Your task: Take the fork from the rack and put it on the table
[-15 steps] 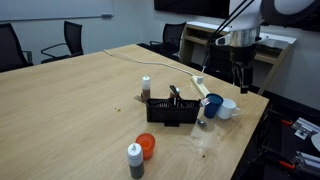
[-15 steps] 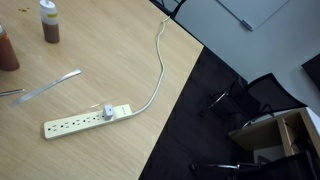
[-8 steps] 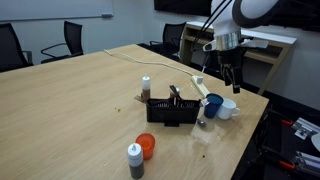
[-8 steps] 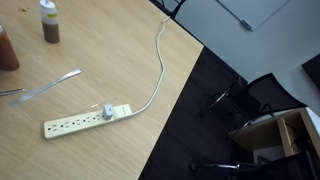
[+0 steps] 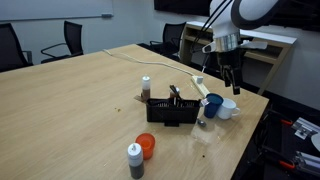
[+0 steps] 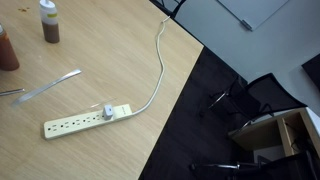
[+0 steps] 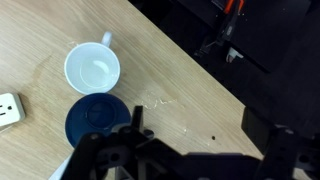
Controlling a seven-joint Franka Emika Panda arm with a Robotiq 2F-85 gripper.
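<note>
The black rack (image 5: 172, 109) stands on the light-wood table (image 5: 80, 100) near its right end. Dark handles stick up out of the rack; I cannot make out the fork among them. My gripper (image 5: 231, 82) hangs in the air to the right of the rack, above the blue cup (image 5: 213, 103) and the white cup (image 5: 229, 107). In the wrist view the gripper (image 7: 200, 130) is open and empty over bare table (image 7: 190, 80), with the blue cup (image 7: 95, 118) and the white cup (image 7: 92, 70) to its left. A silvery utensil (image 6: 50, 87) lies flat on the table (image 6: 120, 50).
A power strip (image 5: 201, 86) lies behind the rack, its cable running to the far edge; it also shows in an exterior view (image 6: 87, 119). A small bottle (image 5: 146, 87), an orange cup (image 5: 147, 146) and a grey bottle (image 5: 134, 160) stand nearby. Office chairs ring the table.
Since one second ago the arm has swung and the gripper has shifted slightly left, toward the cups. It has kept moving slowly over the last half second.
</note>
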